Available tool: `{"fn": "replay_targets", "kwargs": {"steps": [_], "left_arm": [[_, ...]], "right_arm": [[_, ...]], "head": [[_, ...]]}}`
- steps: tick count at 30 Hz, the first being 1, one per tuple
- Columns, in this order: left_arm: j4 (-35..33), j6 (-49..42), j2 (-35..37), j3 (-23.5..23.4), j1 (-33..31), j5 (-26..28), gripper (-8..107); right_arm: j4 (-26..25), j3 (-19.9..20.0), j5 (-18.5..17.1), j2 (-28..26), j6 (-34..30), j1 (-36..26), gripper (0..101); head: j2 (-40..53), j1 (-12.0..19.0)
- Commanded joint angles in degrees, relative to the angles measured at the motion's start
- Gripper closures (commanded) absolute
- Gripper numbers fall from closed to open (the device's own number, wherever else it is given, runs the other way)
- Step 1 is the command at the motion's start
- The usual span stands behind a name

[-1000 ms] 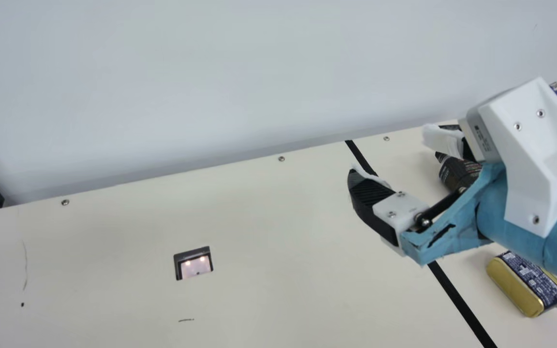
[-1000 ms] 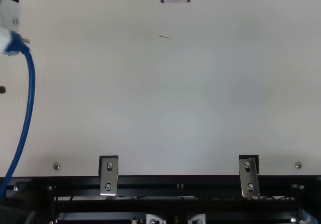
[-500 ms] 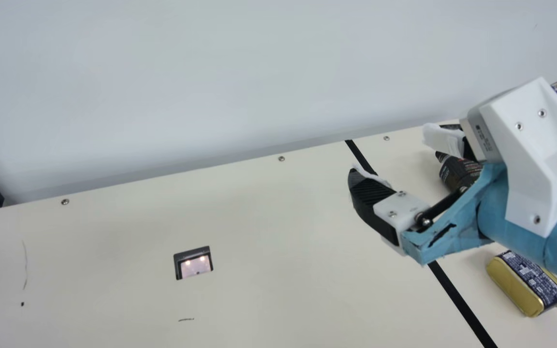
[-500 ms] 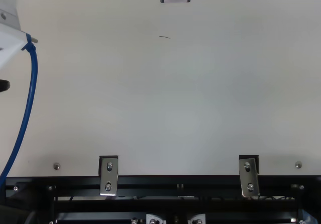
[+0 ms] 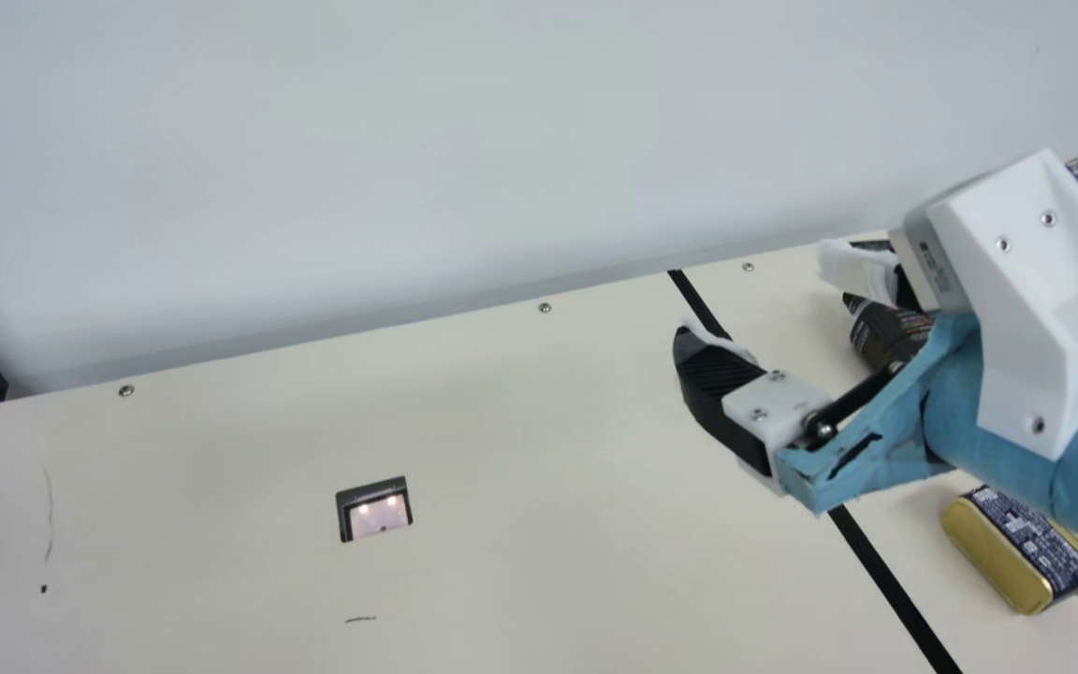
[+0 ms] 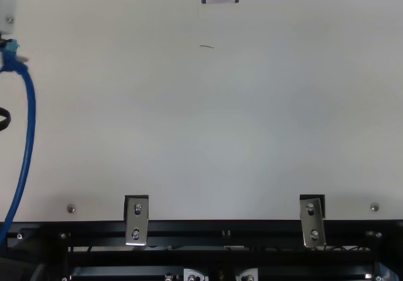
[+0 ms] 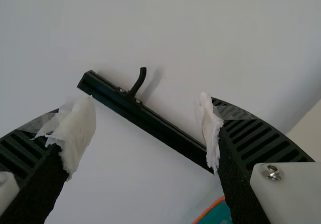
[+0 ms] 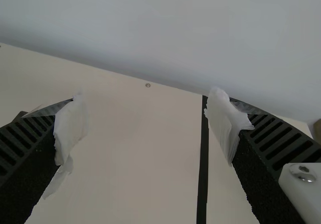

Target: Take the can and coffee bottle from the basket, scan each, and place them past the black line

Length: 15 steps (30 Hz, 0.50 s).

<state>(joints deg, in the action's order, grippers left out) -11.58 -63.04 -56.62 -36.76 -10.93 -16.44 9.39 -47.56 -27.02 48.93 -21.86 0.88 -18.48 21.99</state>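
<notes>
Just now my left arm [image 6: 6,10], at the top view's left edge, has drawn back toward that edge after leaning further in, and its blue cable [image 6: 29,130] has swung along with it. My right arm [image 5: 997,393] has hardly stirred, and the can [image 5: 1016,552] and the coffee bottle [image 5: 883,333] lie just where they lay. Both are on the table [image 5: 539,421] past the black line [image 5: 890,585], on the other side of it from the scanner [image 5: 375,513], so I judge the placing done. Whether each was read, I cannot tell from what I see; if so, what remains is to settle my arms.

My right fingers [image 5: 719,379] are spread wide with nothing between them, their tips wrapped in ragged white stuff. They hang above the table, near the black line. The bottle lies on its side, partly hidden behind my right arm, while the can lies nearer me. My left fingers [image 7: 261,138] are wide apart too and hold nothing; a pale wall [image 7: 165,28] and a dark bar [image 7: 145,121] show beyond them. Any careless sweep of my right arm could, I think, nudge the bottle.
</notes>
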Motion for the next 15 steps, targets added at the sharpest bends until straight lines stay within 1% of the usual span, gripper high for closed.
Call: {"fn": "replay_targets", "kwargs": {"steps": [1,7,12,15], "left_arm": [[-0.3,5.6,0.9,1.3,0.3,-1.1,9],[-0.1,11.0,3.2,5.5,0.2,-2.4,9],[1.1,13.6,5.3,8.5,-0.4,-1.2,9],[2.5,15.0,6.3,9.6,-1.4,0.4,9]], "right_arm": [[0.0,0.0,0.0,0.0,0.0,0.0,0],[0.0,0.0,0.0,0.0,0.0,0.0,0],[0.0,0.0,0.0,0.0,0.0,0.0,0],[0.0,0.0,0.0,0.0,0.0,0.0,0]], "head": [[0.0,1.6],[0.0,1.6],[0.0,1.6],[0.0,1.6]]}}
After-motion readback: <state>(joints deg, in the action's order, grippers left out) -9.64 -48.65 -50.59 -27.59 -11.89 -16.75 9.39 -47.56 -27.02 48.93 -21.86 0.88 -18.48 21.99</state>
